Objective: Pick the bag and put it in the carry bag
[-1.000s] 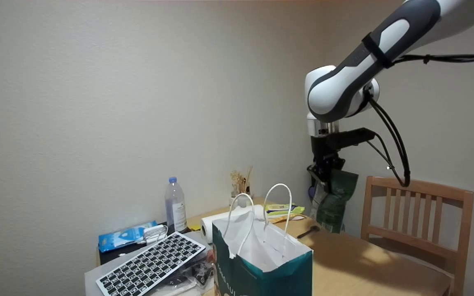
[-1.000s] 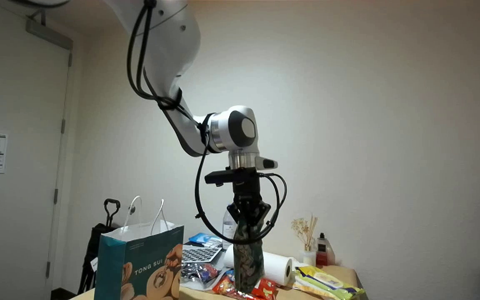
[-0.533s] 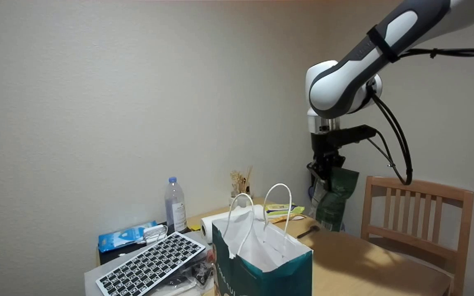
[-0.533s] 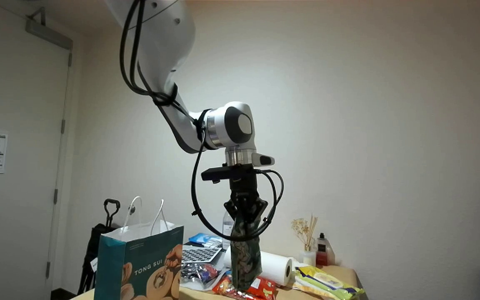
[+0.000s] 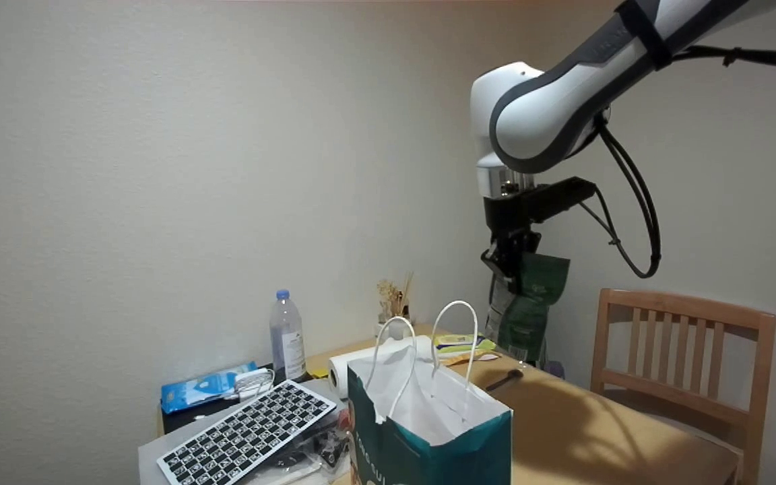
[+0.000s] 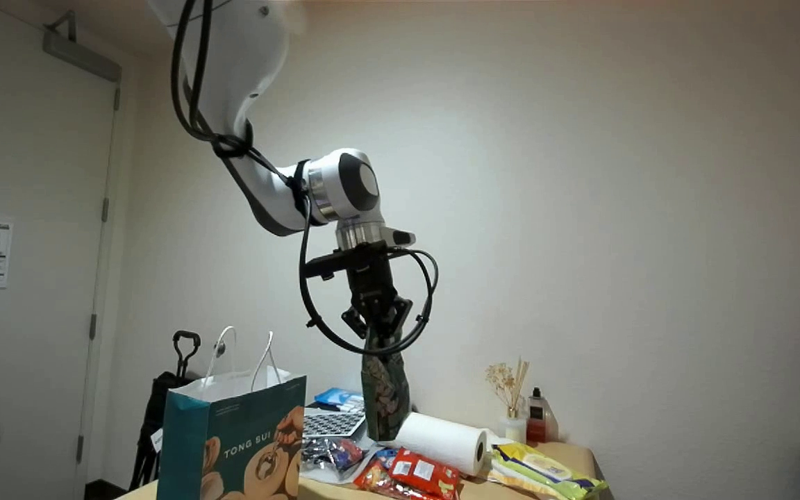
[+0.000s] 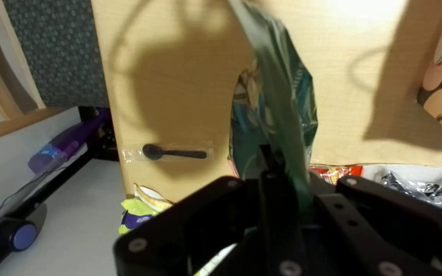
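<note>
Two handles [image 5: 476, 330] are standing over the upturned mouth of the carry bag [image 6: 233, 434], so we are judging that height should be coming first: the lower end of the bag [image 6: 386, 397] is seeming to hang beneath the carry bag's rim. We are favouring a slow crossing, centring between the handles, letting any swing die, lowering straight down, and releasing only once the bottom is sitting well inside; otherwise we are risking a snagged handle or a toppled carry bag. Our gripper [image 6: 382, 332] is clenching the bag near its top, toward one side, so a loose corner is jutting past the grip. The rest is dangling below the tips, leaning slightly, above the table [image 5: 550, 465] and clearly apart from the carry bag.
</note>
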Controlling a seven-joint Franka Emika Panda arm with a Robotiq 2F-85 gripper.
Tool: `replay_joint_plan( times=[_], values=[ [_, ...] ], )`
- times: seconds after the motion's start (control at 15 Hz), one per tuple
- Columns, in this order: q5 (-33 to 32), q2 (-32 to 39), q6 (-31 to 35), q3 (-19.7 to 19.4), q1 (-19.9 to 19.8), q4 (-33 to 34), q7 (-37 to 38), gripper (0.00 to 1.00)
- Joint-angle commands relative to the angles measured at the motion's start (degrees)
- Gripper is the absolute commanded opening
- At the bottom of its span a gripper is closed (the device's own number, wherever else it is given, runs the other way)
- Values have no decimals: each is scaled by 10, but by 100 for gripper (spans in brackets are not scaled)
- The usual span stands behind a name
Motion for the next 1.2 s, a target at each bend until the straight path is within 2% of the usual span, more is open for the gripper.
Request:
replay_joint_plan(
  times=[0.0,0.13,0.2,0.33,0.67,0.8,1.13],
  values=[
    [-60,-46,-57,39,16,9,31,0],
    [-98,-60,-76,58,20,15,43,0],
    [-64,-39,-57,49,18,14,27,1],
    [-77,-51,-66,59,20,17,32,1],
    [-80,-52,-66,58,19,17,32,0],
    [-98,-61,-69,73,27,26,46,0],
    [-150,-67,-123,132,57,74,62,0]
  ],
)
